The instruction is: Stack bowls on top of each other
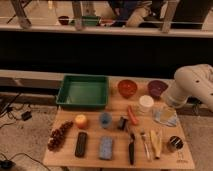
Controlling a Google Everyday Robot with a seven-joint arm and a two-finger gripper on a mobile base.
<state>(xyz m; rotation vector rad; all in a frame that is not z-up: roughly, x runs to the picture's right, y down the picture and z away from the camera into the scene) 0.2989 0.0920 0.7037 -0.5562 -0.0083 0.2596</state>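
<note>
The orange-red bowl (127, 88) and the dark purple bowl (157, 88) sit upright side by side, apart, at the back of the wooden table (90, 156), to the right of the green tray. My white arm (192, 85) comes in from the right. My gripper (167, 111) hangs well above the table's right side, just in front of the purple bowl and right of the white round container (146, 103). It touches neither bowl.
A green tray (83, 91) stands at the back left. In front lie an orange (81, 120), a blue cup (105, 119), grapes (59, 135), a black block (80, 144), a blue sponge (105, 147), a knife (131, 148), a banana (156, 142) and a dark can (173, 144).
</note>
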